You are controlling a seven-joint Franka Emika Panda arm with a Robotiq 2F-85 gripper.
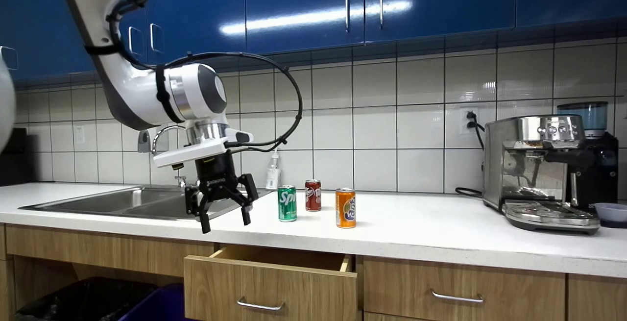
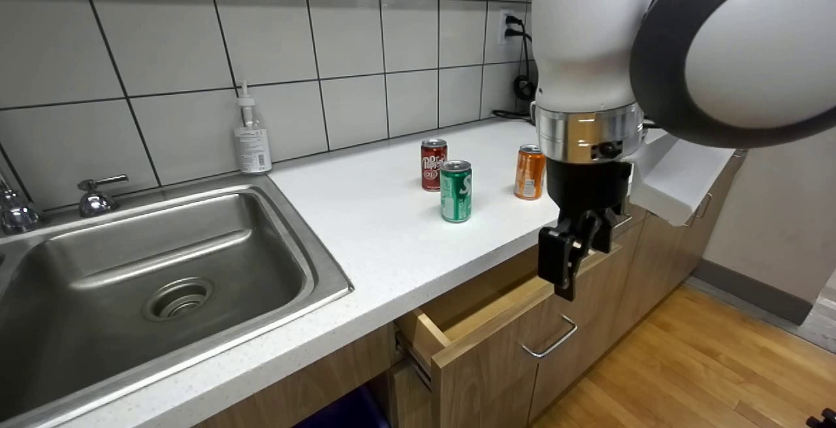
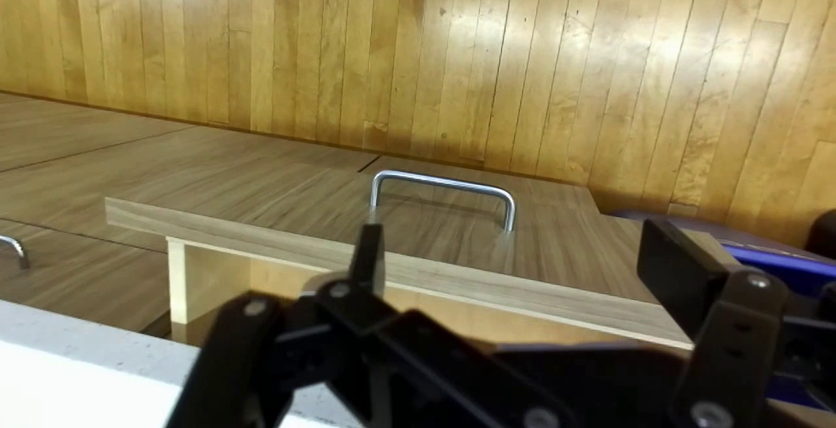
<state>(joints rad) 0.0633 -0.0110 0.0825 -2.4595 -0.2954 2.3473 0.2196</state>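
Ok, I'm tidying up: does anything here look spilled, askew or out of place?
Only the open drawer below the counter stands out, since the neighbouring drawer is shut. The green can, red can and orange can stand upright; I see no spill.

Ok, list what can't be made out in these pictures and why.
Inside of the drawer: largely hidden by its front in an exterior view, partly by the gripper in the wrist view.
Label of the pump bottle: print too small to read in an exterior view.
Base of the blue bin: cut off by the lower edge in both exterior views.
Dark object: cut off at a lower corner of an exterior view.
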